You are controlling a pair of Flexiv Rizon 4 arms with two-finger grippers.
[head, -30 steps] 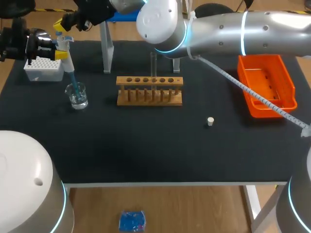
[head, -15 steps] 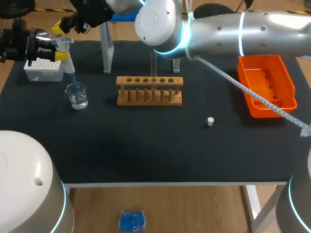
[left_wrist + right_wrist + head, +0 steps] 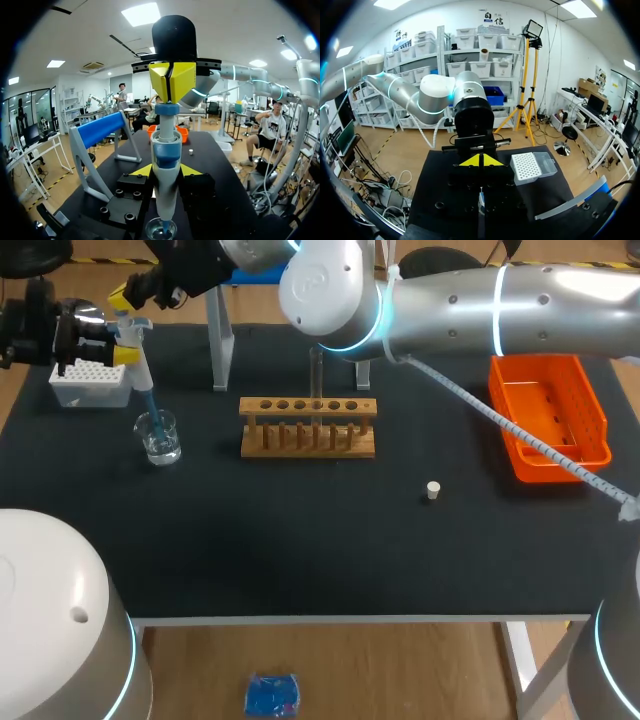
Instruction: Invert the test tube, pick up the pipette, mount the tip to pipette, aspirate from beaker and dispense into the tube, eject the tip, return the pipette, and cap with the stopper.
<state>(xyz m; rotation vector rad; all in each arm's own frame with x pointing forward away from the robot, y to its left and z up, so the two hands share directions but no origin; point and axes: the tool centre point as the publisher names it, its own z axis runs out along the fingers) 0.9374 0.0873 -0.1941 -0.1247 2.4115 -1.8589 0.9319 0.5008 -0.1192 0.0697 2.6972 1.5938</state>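
left claw [image 3: 166, 171] clamped on pipette [image 3: 166, 150], tip [image 3: 150, 412] in beaker [image 3: 159, 437]; right claw [image 3: 171, 82] closed, atop the pipette. looks mid-aspirate; dispense, eject, return, capping left.

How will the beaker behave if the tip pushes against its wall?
The beaker looks like clear glass, so probably fragile. It is small and holds little liquid, so likely light: a sideways push from the tip may slide or topple it.

The right arm [image 3: 480, 300] is a thick silver-grey tube with thin glowing blue rings at its joints, and a white ribbed cable [image 3: 520, 432] runs along it. Behind the yellow-tipped fingers [image 3: 142, 171], the black mount [image 3: 131, 187] carries round black screws [image 3: 125, 217].
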